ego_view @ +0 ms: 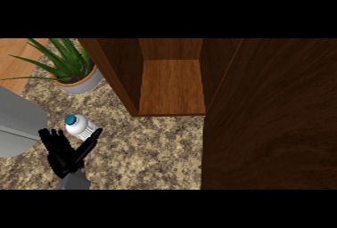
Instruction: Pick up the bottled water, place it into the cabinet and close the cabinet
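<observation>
The bottled water [77, 126] stands upright on the speckled surface [151, 151], flanked by the spread, empty left robot hand [66, 149] (presumably set for grasping), while the cabinet [172, 84] is left open to receive it

This is a home kitchen. The table [151, 151] has a speckled, granite-like top in brown and beige, as kitchen worktops do. On it stands a dark wooden cabinet [171, 84] with its door [276, 120] swung open onto a bare shelf. A potted plant [69, 67] in a grey pot sits at the back left, a domestic touch.
</observation>
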Robot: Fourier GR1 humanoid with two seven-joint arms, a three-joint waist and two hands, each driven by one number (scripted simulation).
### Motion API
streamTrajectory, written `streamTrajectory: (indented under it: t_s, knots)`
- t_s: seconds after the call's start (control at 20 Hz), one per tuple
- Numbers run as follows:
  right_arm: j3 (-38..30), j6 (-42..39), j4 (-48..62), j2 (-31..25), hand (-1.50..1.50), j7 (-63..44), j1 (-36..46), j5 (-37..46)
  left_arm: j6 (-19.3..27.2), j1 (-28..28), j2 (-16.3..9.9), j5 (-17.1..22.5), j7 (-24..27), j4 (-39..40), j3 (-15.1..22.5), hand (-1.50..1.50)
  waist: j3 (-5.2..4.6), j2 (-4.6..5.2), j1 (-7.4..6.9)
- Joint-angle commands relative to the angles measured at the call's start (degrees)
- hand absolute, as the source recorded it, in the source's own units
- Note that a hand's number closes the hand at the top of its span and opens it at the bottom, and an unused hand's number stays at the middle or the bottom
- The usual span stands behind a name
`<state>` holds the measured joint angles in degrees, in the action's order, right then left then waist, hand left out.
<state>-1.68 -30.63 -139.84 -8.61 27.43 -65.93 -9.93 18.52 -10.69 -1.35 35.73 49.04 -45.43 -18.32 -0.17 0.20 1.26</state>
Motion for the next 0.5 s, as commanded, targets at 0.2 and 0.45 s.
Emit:
streamTrajectory:
  t_s: [0.2, 0.45]
  knots:
    - [-1.17, -1.03, -8.92, 0.28, -1.50, -2.45, -3.01, -4.01, -8.02, -6.36, -0.30, 2.62, 5.11, 8.39, -2.86, -1.50, 0.03, -0.07, 0.14]
    - [-2.25, -0.86, -10.56, 1.01, -1.50, -3.00, -3.92, -4.96, -11.17, -8.05, -2.22, 3.58, 6.50, 11.62, -4.49, 1.50, 0.03, -0.02, -0.09]
